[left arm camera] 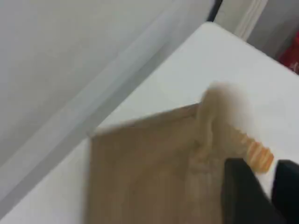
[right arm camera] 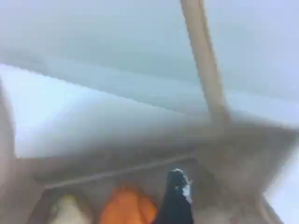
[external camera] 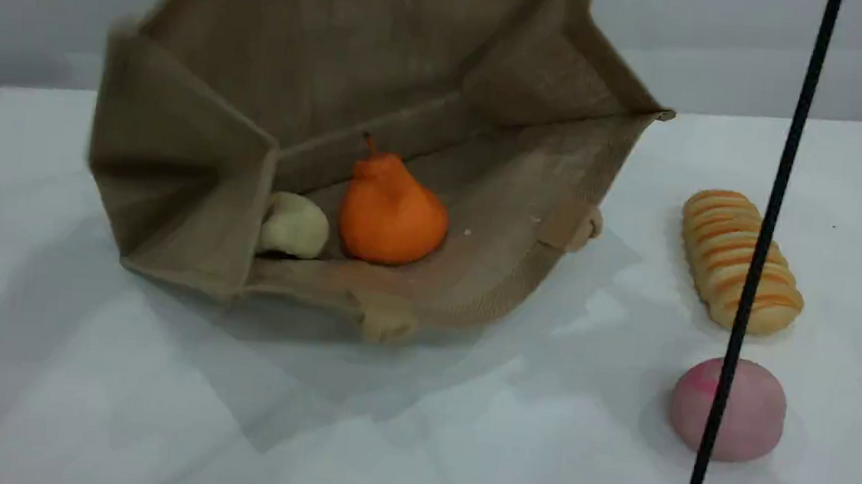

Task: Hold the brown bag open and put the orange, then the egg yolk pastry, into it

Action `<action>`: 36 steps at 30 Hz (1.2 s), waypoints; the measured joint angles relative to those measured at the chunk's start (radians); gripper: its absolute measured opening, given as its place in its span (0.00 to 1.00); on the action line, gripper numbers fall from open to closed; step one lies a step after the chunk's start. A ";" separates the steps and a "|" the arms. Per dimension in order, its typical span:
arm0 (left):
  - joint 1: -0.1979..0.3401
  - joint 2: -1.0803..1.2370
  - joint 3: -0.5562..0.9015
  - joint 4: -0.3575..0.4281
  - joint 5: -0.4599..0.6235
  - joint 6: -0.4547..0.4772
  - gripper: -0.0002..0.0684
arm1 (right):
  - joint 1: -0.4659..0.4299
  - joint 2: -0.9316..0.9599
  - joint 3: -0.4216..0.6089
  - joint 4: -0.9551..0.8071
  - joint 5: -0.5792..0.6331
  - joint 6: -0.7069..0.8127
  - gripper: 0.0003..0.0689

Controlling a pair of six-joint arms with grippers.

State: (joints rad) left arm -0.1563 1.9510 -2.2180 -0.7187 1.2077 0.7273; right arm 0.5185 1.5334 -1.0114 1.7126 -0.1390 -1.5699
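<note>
The brown bag [external camera: 381,103] lies on its side with its mouth gaping toward the scene camera. Inside, on the lower panel, the orange [external camera: 390,210] stands upright and the egg yolk pastry [external camera: 294,226] rests just left of it. Neither gripper shows in the scene view. In the left wrist view my left gripper [left arm camera: 260,169] has its two dark fingers apart with nothing between them, beside a blurred beige bag handle [left arm camera: 212,112] and the bag's panel [left arm camera: 145,168]. The right wrist view shows one dark fingertip [right arm camera: 176,186] above the orange [right arm camera: 126,210] and pastry [right arm camera: 67,211], with a handle [right arm camera: 201,60] rising above.
An orange-striped bread loaf [external camera: 738,260] lies on the white table [external camera: 68,397] right of the bag, with a pink bun [external camera: 731,409] in front of it. A thin black cable [external camera: 764,227] crosses both in the scene view. The loaf [left arm camera: 256,154] also shows past my left fingers.
</note>
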 joint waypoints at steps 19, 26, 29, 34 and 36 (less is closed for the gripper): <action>0.004 -0.169 0.001 0.389 0.015 -0.304 0.78 | 0.000 -0.170 0.008 0.032 -0.008 0.000 0.79; 0.004 -0.352 0.021 0.506 0.015 -0.406 0.78 | 0.000 -0.364 0.043 0.034 -0.152 0.000 0.79; 0.004 -0.429 0.089 0.507 0.015 -0.408 0.78 | 0.001 -0.450 0.056 0.035 -0.236 0.000 0.79; 0.004 -0.579 0.291 0.546 0.015 -0.408 0.78 | 0.001 -0.575 0.090 0.035 -0.287 0.000 0.79; 0.004 -0.642 0.378 0.558 0.015 -0.408 0.78 | 0.001 -0.632 0.108 0.035 -0.266 0.000 0.79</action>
State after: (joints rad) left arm -0.1518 1.3094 -1.8396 -0.1603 1.2230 0.3196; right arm 0.5194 0.9011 -0.9030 1.7472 -0.4045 -1.5699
